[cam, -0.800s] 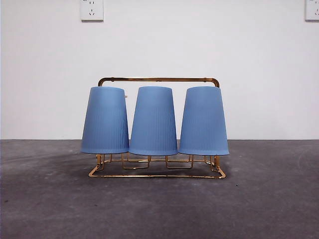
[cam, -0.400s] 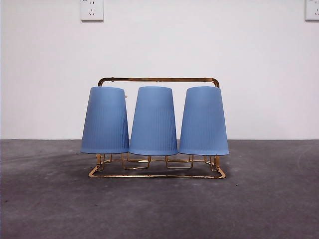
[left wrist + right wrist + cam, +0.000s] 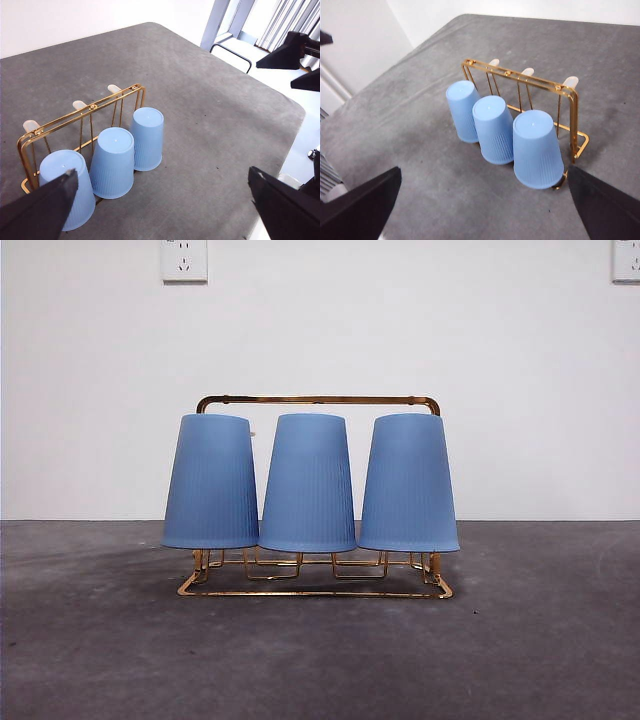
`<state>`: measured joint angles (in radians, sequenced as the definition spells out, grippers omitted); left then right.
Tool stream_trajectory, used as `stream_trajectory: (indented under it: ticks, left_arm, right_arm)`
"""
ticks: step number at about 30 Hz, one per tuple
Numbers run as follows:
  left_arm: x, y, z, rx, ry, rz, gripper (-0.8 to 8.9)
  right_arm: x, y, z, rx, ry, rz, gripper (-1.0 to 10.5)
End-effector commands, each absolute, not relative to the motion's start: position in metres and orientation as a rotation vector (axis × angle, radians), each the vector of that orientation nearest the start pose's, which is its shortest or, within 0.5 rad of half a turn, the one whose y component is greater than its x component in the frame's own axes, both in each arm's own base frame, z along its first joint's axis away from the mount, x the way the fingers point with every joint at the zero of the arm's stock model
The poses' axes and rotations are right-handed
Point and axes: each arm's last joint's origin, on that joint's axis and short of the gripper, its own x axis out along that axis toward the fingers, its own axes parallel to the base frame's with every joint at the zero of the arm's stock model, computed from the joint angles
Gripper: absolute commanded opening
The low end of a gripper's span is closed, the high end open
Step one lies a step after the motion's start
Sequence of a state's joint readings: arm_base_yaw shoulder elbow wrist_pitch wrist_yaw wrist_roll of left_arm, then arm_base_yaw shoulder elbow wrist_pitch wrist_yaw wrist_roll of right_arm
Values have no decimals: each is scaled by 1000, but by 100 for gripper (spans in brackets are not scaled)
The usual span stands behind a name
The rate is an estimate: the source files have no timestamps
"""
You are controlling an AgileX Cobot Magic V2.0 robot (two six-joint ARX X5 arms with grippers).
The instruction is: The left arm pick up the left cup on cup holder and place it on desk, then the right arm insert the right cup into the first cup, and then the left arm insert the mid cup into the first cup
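Observation:
Three blue ribbed cups stand upside down in a row on the gold wire cup holder (image 3: 318,399): the left cup (image 3: 210,482), the mid cup (image 3: 308,483) and the right cup (image 3: 408,483). From high above the desk (image 3: 320,660), my left gripper (image 3: 162,170) looks down on them, open and empty, with the left cup (image 3: 67,192) closest to it. My right gripper (image 3: 484,168) is also raised, open and empty, nearest the right cup (image 3: 536,147). Neither gripper appears in the front view.
Bare white-tipped pegs (image 3: 114,88) stick up behind the cups. The desk edge (image 3: 280,150) drops off beyond the holder, and the other arm's black jaws (image 3: 287,52) hang past it. Two wall sockets (image 3: 184,260) sit on the white wall.

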<state>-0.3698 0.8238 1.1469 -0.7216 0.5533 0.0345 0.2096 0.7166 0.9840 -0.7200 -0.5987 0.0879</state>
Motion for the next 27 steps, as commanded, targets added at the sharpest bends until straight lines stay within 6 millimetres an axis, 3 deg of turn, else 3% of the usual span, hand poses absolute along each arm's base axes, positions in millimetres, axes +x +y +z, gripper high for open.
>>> stream_trajectory:
  ticks: [1,15,20,27]
  left_arm:
    - [123,-66,402,-6,370,-932,594]
    - [108,-60,408,-23,335,-938,594]
    - [101,-58,410,-21,313,-939,594]
    - [100,-58,410,-21,314,-939,594]
  right_arm:
    - [134,48,361,218,520,774,566]
    - [239,115,316,61,665,698,566]
    - [264,135,288,-10,721,658,566]
    - [279,146,260,-21,813,668,560]
